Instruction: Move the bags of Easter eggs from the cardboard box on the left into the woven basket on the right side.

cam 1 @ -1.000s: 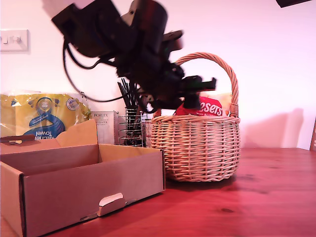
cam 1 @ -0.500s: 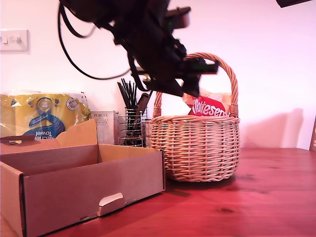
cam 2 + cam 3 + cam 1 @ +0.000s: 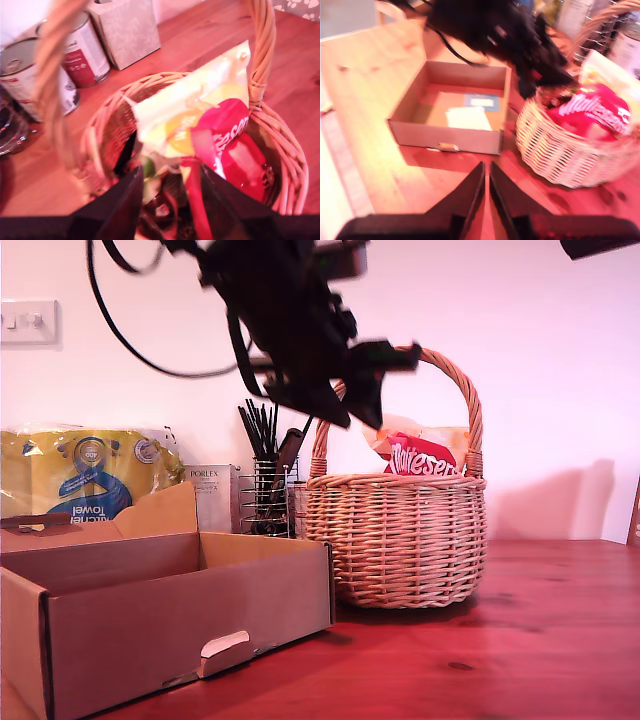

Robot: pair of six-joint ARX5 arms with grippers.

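Your first gripper [image 3: 167, 200] parted and empty above the woven basket [image 3: 400, 540], your second gripper [image 3: 486, 192] nearly closed, empty, red bag [image 3: 232, 150] and pale yellow bag [image 3: 192, 107] standing tilted inside, two visible, one cardboard box [image 3: 450, 107].

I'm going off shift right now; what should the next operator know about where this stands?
My first gripper: open, empty, above the woven basket.
My second gripper: shut, empty, high over the table.
The red bag and pale yellow bag lie in the basket.
Cardboard box: no bags visible, only flat white and blue patches on its floor.
Left: probably nothing; check the box.
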